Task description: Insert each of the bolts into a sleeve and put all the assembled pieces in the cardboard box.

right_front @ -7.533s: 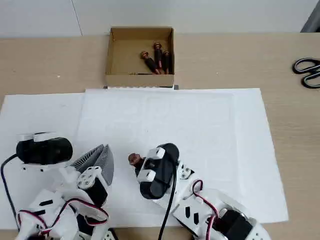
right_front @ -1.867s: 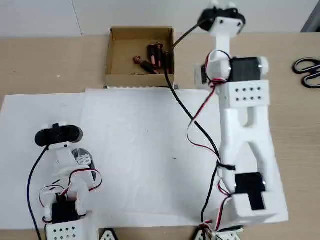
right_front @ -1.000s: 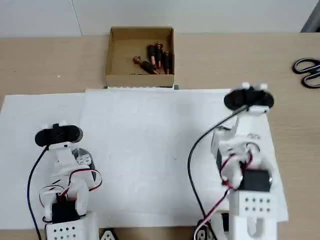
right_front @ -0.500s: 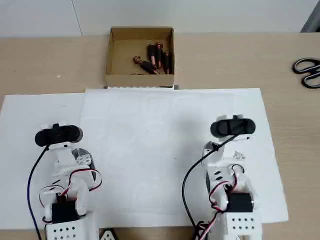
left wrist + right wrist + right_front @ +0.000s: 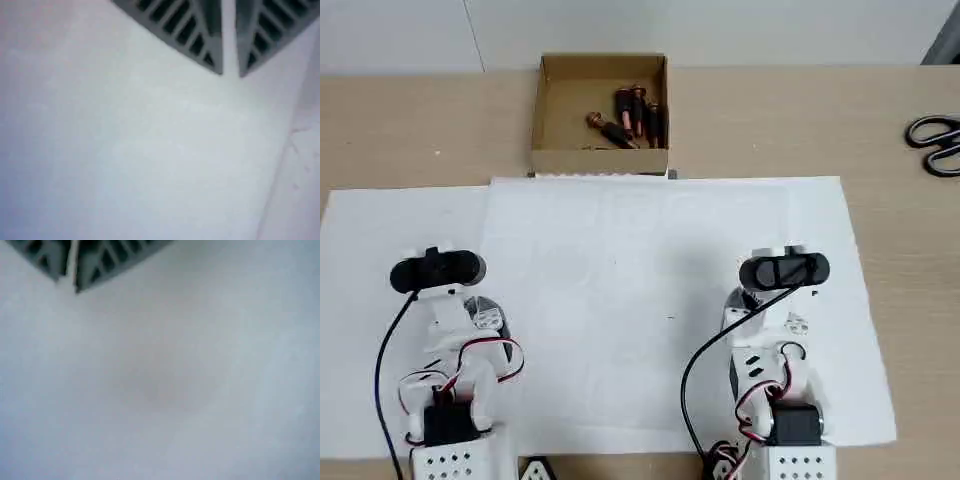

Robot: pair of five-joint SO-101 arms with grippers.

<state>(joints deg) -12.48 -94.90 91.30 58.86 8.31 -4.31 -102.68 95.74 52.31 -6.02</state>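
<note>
The cardboard box (image 5: 548,105) stands at the far side of the table, beyond the white paper. Several copper-coloured bolts in dark sleeves (image 5: 630,115) lie in its right half. The left arm (image 5: 445,330) is folded at the near left of the paper. Its gripper (image 5: 229,55) is shut with nothing in it, just above the white sheet. At the near right the right arm (image 5: 778,340) is folded the same way. Its gripper (image 5: 71,272) is also shut and empty, close over the paper.
White paper sheets (image 5: 650,260) cover the middle and near part of the wooden table. A pair of scissors (image 5: 935,143) lies at the far right edge. Cables loop around both arm bases.
The right arm has drawn back from the box to the near right and folded down. One more assembled piece lies in the box than at first. The left arm folded earlier and now keeps still.
</note>
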